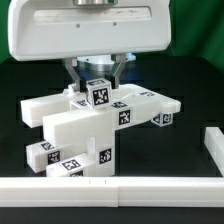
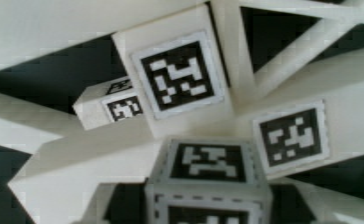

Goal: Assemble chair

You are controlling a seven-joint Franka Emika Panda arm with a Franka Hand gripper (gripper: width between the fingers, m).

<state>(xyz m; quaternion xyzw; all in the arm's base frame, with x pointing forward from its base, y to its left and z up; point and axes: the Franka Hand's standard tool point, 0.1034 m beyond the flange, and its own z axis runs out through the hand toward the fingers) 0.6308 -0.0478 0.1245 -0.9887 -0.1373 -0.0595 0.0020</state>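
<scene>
One white robot arm [image 1: 85, 25] fills the 12 o'clock part of the exterior view and hangs over a black counter [image 1: 25, 75]. Its end effector [image 1: 97, 84] points straight down, with two dark fingers [image 1: 78, 74] slanting inward. They are drawn in close on either side of a small cube [image 1: 98, 96] with a black-and-white square tag, and appear to grip it by its sides. This cube sits on top of the chair [image 1: 85, 125], a blocky white piece at the centre of the counter. The chair is built from long blocks that cross each other. One reaches toward 3 o'clock and ends in a tagged face, one reaches toward 9 o'clock, and one runs down toward 6 o'clock with more tags near its foot. A plain white rail [image 1: 60, 187] lies along the counter at 6 o'clock of the chair, near its foot, and a second piece of rail [image 1: 214, 140] stands apart at 3 o'clock. The wrist view is blurred. It shows the small cube [image 2: 205, 160] close up between two grey finger shapes, with the chair's tagged blocks [image 2: 175, 75] beyond it.
</scene>
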